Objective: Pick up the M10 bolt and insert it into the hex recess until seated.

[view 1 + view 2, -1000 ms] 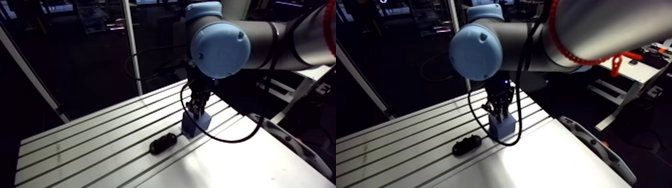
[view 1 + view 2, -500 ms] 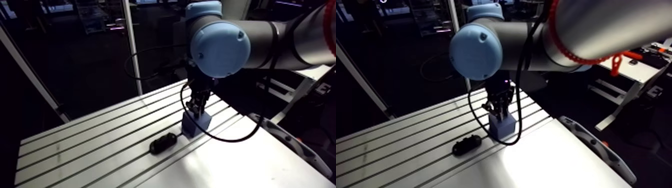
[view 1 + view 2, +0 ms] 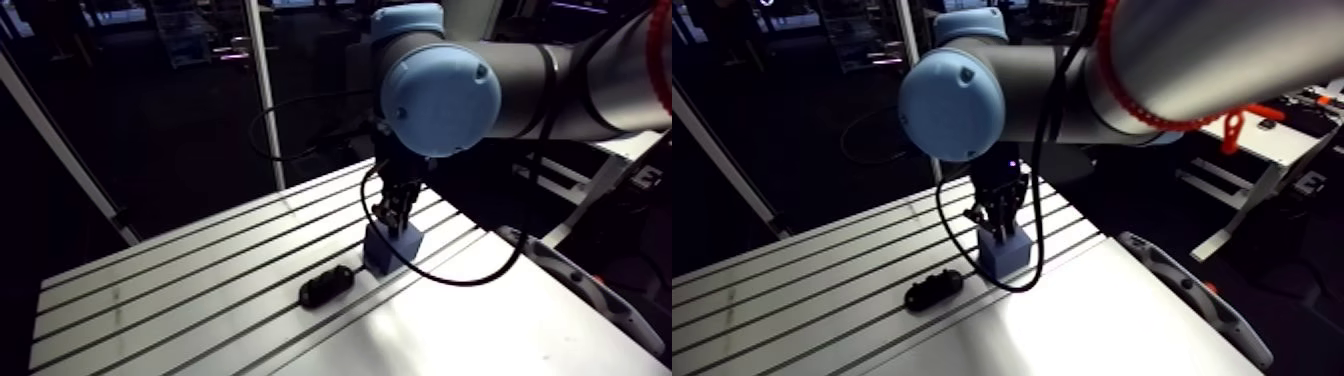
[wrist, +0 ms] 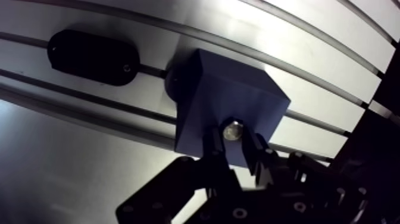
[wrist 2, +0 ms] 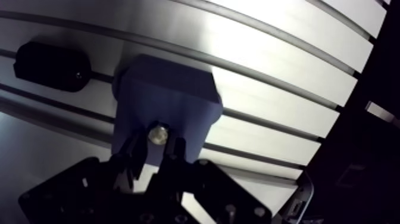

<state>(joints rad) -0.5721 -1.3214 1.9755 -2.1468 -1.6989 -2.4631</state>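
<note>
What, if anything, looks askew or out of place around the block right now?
Nothing stands out. The M10 bolt sits straight in the blue block, between the fingers; the block rests flat on the table, with the black oval part lying apart beside it.

From my remote seat, the slotted aluminium table (image 3: pixel 180 290) fills the lower half of the arm view, its long grooves running diagonally. A hard glare (image 3: pixel 1072 320) whitens its near corner, while the far end stays grey. Behind it the room is dark. A pale upright post (image 3: pixel 262 90) rises past the table's far edge, and a slanted bar (image 3: pixel 60 150) crosses beside it. Off to one side stands what looks like a white desk (image 3: pixel 1287 140).
</note>
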